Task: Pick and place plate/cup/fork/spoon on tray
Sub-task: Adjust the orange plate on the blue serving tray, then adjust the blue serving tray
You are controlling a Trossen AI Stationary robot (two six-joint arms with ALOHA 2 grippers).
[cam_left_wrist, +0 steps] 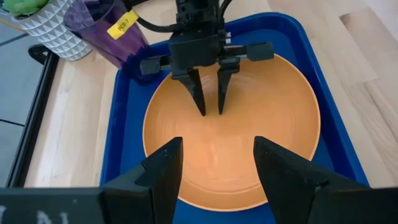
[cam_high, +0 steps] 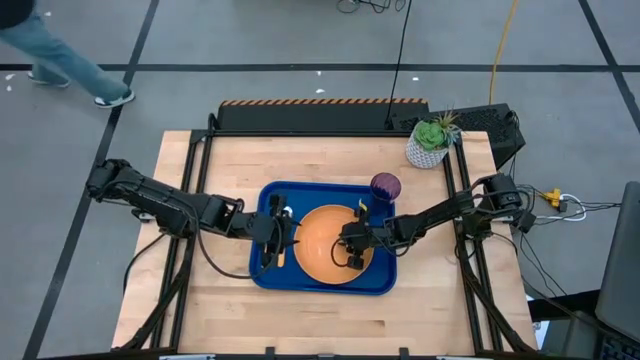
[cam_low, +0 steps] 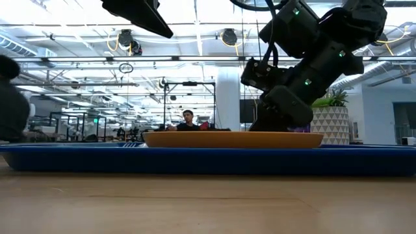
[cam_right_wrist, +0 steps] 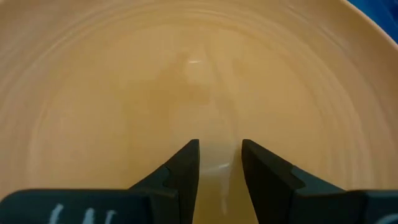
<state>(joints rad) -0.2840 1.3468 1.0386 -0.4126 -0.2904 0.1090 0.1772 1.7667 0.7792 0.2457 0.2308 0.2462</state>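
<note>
Tray (cam_high: 268, 200): middle of the worktop.
Plate (cam_high: 322, 245): on the tray, centred.
Cup (cam_high: 386, 185): tray's far right corner, just beside the plate.
Fork/spoon: two utensils lie at the tray's left edge; too small to tell apart.
Right gripper (cam_left_wrist: 210, 111): over the plate's middle, fingers partly apart, holding nothing.
Left gripper (cam_left_wrist: 214, 163): above the plate's left rim, fingers wide, empty.
Risk: descending right fingers might strike the plate; the arms face each other closely and could collide.
</note>
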